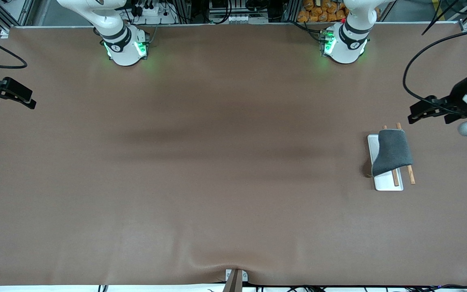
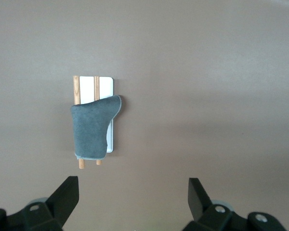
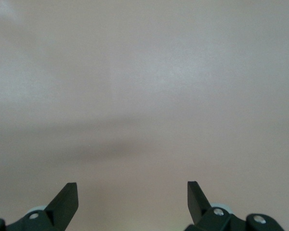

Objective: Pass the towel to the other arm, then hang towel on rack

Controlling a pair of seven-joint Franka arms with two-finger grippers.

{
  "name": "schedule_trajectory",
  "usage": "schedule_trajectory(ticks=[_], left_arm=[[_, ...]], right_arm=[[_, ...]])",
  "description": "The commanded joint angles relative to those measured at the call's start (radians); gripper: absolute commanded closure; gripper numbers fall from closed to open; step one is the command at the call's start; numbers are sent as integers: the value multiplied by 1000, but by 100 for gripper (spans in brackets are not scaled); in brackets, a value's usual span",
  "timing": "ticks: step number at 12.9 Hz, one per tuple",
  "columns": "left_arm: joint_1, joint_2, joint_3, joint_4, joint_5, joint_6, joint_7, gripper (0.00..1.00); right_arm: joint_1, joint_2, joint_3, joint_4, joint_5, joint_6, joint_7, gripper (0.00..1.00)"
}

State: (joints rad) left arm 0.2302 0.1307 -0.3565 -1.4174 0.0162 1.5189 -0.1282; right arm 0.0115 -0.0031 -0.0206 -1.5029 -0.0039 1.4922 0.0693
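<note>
The dark grey towel [image 1: 393, 152] [image 2: 91, 130] lies draped over the rack [image 1: 387, 184] [image 2: 104, 84], covering most of its two wooden rods [image 1: 411, 176] and white base. The rack stands toward the left arm's end of the table. My left gripper [image 1: 412, 113] [image 2: 133, 185] hangs open and empty in the air just off the rack's end that faces the robots, apart from the towel. My right gripper [image 1: 31, 101] [image 3: 132, 190] waits open and empty over bare mat at the right arm's end of the table.
A brown mat [image 1: 217, 162] covers the whole table. The two arm bases [image 1: 126, 44] [image 1: 345, 42] stand along the edge farthest from the front camera. A small metal bracket [image 1: 235, 280] sits at the nearest edge. A black cable [image 1: 412, 73] loops above the left gripper.
</note>
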Motion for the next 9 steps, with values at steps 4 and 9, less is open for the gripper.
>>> schedule_trajectory(ticks=[4,9], left_arm=[[-235,-65,220,-34,5,-3,-24,0],[-235,-112,223,-75,5,-2,-24,0]], right_arm=[[-10,5,13,26,-14,-36,-9,0],[-10,8,13,26,-16,-55,-3,0]])
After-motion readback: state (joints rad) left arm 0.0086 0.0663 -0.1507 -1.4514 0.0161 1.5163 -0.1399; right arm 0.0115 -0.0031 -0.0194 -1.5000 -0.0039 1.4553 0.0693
